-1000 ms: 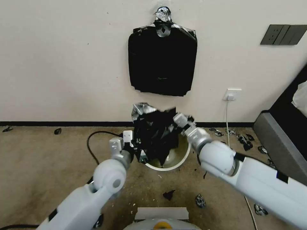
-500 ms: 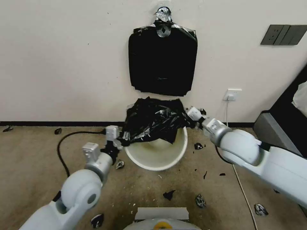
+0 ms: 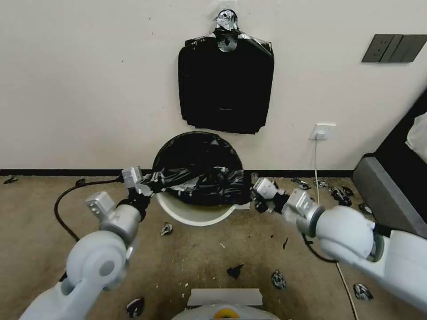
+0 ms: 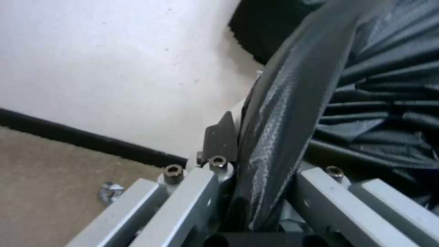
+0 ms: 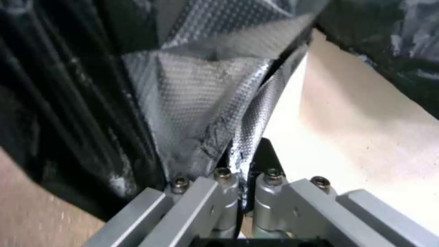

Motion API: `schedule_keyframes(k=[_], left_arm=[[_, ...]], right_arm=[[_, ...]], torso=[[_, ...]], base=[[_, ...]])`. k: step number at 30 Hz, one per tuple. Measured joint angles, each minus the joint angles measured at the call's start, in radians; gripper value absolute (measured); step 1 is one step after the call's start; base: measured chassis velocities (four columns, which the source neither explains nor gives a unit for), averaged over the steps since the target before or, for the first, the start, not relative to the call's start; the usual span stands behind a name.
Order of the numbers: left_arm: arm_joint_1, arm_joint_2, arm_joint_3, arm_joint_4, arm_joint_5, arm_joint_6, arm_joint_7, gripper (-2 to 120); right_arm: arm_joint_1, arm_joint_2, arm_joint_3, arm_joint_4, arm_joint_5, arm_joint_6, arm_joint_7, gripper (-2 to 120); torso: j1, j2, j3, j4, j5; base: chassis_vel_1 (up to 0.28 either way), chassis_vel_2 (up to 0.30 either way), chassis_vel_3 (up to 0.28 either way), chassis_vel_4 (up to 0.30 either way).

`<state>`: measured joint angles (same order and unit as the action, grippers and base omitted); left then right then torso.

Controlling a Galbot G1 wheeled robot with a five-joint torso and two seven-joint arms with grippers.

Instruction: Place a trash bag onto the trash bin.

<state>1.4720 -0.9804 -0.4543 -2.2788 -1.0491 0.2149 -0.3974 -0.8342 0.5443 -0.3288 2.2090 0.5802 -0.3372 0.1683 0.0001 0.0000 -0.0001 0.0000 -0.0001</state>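
The glossy black trash bag (image 3: 198, 171) is stretched wide across the mouth of the cream-white trash bin (image 3: 191, 218), which stands on the carpet by the wall. Only the bin's near rim is bare. My left gripper (image 3: 138, 186) is at the bin's left side, shut on the bag's edge. In the left wrist view, the bag (image 4: 283, 103) runs taut out of the left gripper (image 4: 238, 161). My right gripper (image 3: 259, 195) is at the bin's right side, shut on the opposite edge. In the right wrist view, the right gripper (image 5: 240, 171) pinches a silvery fold of the bag (image 5: 197, 96).
A flat stack of black bags (image 3: 226, 84) hangs taped to the wall above the bin. A wall socket (image 3: 323, 131) with a white cable is to the right. A black cable (image 3: 62, 204) lies at left, torn scraps (image 3: 235, 270) dot the carpet, and grey furniture (image 3: 391, 195) stands at right.
Both grippers have moved apart, left one leftward, right one toward me. The bunched bag has spread out flat over the bin's opening.
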Motion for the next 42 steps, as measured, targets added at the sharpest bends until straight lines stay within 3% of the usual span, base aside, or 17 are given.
schedule_keyframes(k=[2,6,13,25,28,34,38,40,42], left_arm=[[0.015,0.002,-0.009,-0.004,0.002,0.006,0.000,3],[0.044,0.005,-0.031,-0.014,0.011,0.026,0.001,3],[0.079,0.012,-0.062,-0.017,0.039,0.058,0.005,3],[0.083,0.017,-0.091,0.009,0.040,0.068,0.005,3],[0.089,0.016,-0.098,0.018,0.033,0.069,0.007,3],[0.102,0.018,-0.106,0.020,0.035,0.069,0.023,3],[0.118,0.018,-0.106,0.014,0.046,0.069,0.036,3],[0.130,0.016,-0.106,0.013,0.062,0.069,0.050,3],[0.132,0.016,-0.106,0.012,0.065,0.069,0.052,3]], right_arm=[[-0.011,0.018,0.001,-0.002,0.000,0.004,0.030,0],[-0.047,0.061,0.011,-0.010,0.001,0.021,0.119,14],[-0.116,0.104,0.054,-0.004,0.015,0.044,0.281,43],[-0.172,0.095,0.153,0.047,0.084,0.042,0.304,84],[-0.207,0.100,0.208,0.074,0.218,0.041,0.304,97],[-0.237,0.137,0.244,0.092,0.382,0.062,0.332,100],[-0.235,0.178,0.270,0.092,0.561,0.083,0.355,100],[-0.227,0.198,0.300,0.093,0.759,0.095,0.368,100],[-0.225,0.200,0.304,0.093,0.784,0.099,0.369,100]], torso=[[0.000,0.000,0.000,0.0000,0.0000],[0.000,0.000,0.000,0.0001,0.0001],[0.000,0.000,0.000,0.0000,0.0001],[0.000,0.000,0.000,0.0000,0.0000],[0.000,0.000,0.000,-0.0001,0.0000],[0.000,0.000,0.000,0.0000,0.0000],[0.000,0.000,0.000,0.0000,0.0001],[0.000,0.000,0.000,0.0000,0.0000],[0.000,0.000,0.000,0.0000,0.0000]], base=[[0.000,0.000,0.000,0.000],[0.000,0.000,0.000,0.000],[0.000,0.000,0.000,0.000],[0.000,0.000,0.000,0.000],[0.000,0.000,0.000,0.000],[0.000,0.000,0.000,0.000],[0.000,0.000,0.000,0.000],[0.000,0.000,0.000,0.000],[0.000,0.000,0.000,0.000]])
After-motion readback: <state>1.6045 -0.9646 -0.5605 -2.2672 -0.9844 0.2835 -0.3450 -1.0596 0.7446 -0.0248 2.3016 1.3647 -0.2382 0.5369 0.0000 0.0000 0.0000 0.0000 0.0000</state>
